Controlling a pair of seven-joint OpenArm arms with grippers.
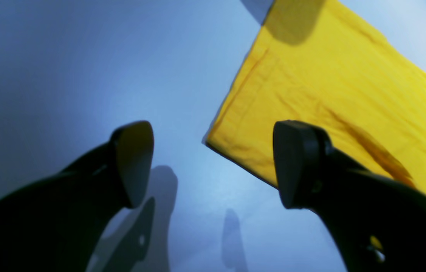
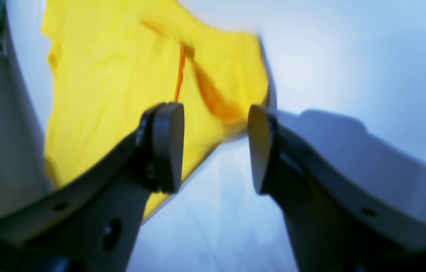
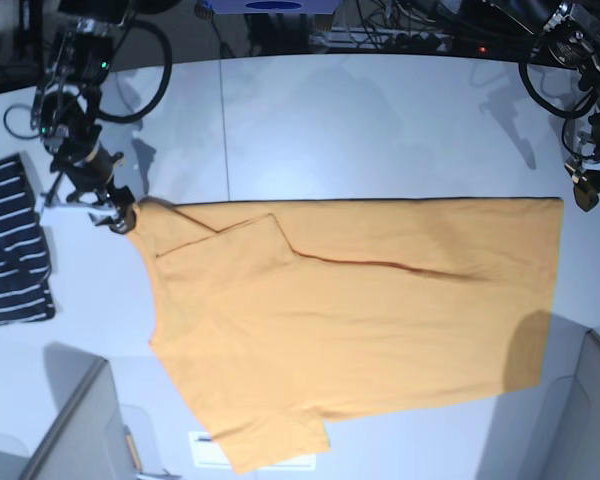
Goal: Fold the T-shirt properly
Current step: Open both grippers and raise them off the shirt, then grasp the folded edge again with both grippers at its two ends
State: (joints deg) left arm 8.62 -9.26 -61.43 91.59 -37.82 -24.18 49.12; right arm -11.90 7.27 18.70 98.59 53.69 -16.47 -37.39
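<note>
The T-shirt [image 3: 360, 330] lies flat across the middle of the tabletop [image 3: 380, 120], with its far long edge folded over toward me, so one sleeve rests on the body and a straight fold line runs from end to end. The near sleeve [image 3: 270, 440] sticks out unfolded. My left hand [image 1: 213, 164] hovers just off the hem corner, fingers spread and holding nothing. My right hand [image 2: 216, 149] hangs by the shoulder corner at the other end; its fingers stand apart with the shirt's edge showing between them, pinching nothing. A striped garment [image 3: 15, 245] sits off to the side, well clear.

I judge the first lengthwise fold is done and both hands are free. The next move, as I see it, is to take the folded edge at both ends and bring it over evenly, tucking that loose sleeve in without dragging the crease.
</note>
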